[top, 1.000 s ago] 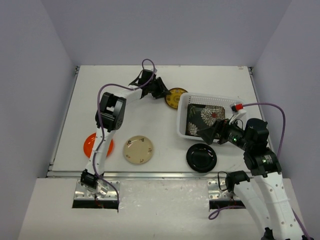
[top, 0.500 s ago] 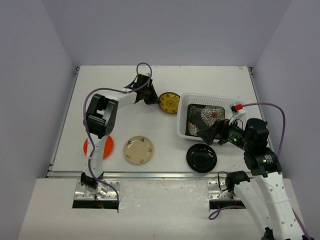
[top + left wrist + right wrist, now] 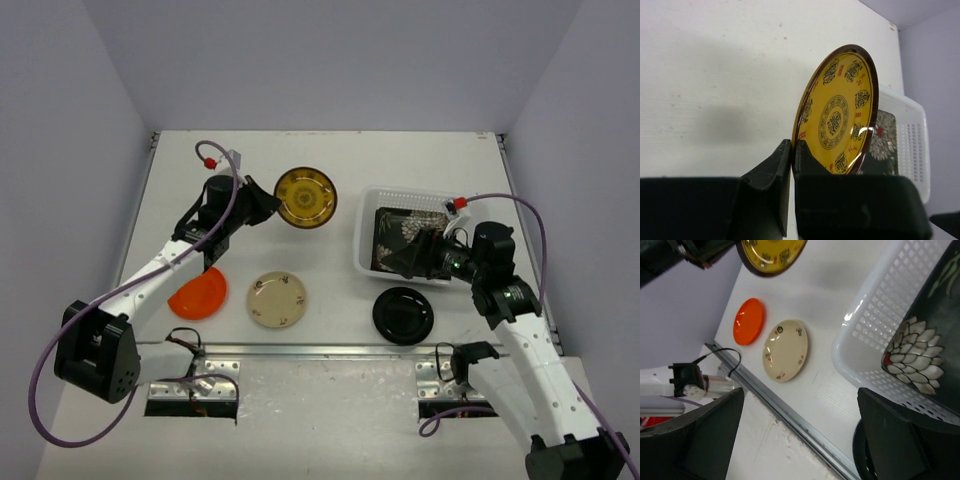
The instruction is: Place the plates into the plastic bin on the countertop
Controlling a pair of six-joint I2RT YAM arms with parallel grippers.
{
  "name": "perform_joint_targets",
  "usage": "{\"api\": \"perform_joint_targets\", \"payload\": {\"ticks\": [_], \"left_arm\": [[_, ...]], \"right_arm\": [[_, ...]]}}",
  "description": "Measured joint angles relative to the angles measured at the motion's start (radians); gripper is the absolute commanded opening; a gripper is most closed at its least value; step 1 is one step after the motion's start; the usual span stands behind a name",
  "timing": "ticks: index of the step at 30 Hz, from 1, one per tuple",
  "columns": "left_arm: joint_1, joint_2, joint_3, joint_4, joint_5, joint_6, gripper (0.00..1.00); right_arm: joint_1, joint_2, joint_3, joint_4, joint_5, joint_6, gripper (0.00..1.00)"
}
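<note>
My left gripper (image 3: 265,205) (image 3: 792,150) is shut on the rim of the patterned yellow plate (image 3: 305,197) (image 3: 837,112), which hangs tilted on edge above the countertop (image 3: 330,265), left of the plastic bin (image 3: 420,193) (image 3: 875,330). A black floral plate (image 3: 402,228) (image 3: 925,350) lies in the bin. My right gripper (image 3: 408,262) (image 3: 802,440) is open and holds nothing, over the bin's near left corner. On the countertop lie an orange plate (image 3: 198,295) (image 3: 749,321), a cream plate (image 3: 278,298) (image 3: 785,350) and a glossy black plate (image 3: 403,315).
A metal strip (image 3: 300,350) runs along the countertop's front edge. Pale lavender walls close in the left, back and right sides. My left arm's forearm crosses over the orange plate's far edge.
The left gripper closed on the yellow plate's rim, then lifted it and drew it left, away from the bin. The right gripper shifted slightly left over the bin's corner.
</note>
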Motion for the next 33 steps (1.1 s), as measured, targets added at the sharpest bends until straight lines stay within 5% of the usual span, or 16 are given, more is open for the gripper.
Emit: {"api": "perform_joint_targets", "payload": {"ticks": [9, 16, 18, 19, 20, 22, 25, 29, 33], "left_arm": [[-0.127, -0.042, -0.083, 0.058, 0.226, -0.044, 0.0], [-0.187, 0.014, -0.102, 0.164, 0.302, -0.075, 0.0], [-0.211, 0.043, -0.102, 0.18, 0.314, -0.081, 0.0], [-0.224, 0.056, -0.102, 0.187, 0.322, -0.086, 0.0], [-0.233, 0.065, -0.102, 0.191, 0.33, -0.089, 0.0], [-0.249, 0.076, -0.102, 0.194, 0.334, -0.088, 0.19], [-0.252, 0.082, -0.102, 0.202, 0.342, -0.093, 0.99], [-0.257, 0.069, -0.085, 0.127, 0.269, -0.072, 1.0], [-0.261, -0.041, -0.086, -0.042, 0.061, -0.049, 1.0]], "right_arm": [[0.01, 0.298, -0.018, 0.22, -0.061, 0.062, 0.75], [0.015, 0.337, -0.022, 0.284, -0.06, 0.065, 0.51], [0.015, 0.344, -0.026, 0.304, -0.061, 0.069, 0.4], [0.015, 0.344, -0.032, 0.318, -0.062, 0.076, 0.15], [0.015, 0.343, -0.035, 0.327, -0.063, 0.077, 0.02], [0.015, 0.343, -0.04, 0.341, -0.069, 0.087, 0.0], [0.012, 0.336, -0.04, 0.341, -0.069, 0.093, 0.0], [-0.065, 0.287, -0.049, 0.281, -0.02, 0.089, 0.0], [-0.285, 0.237, -0.073, 0.224, 0.053, 0.089, 0.0]]}}
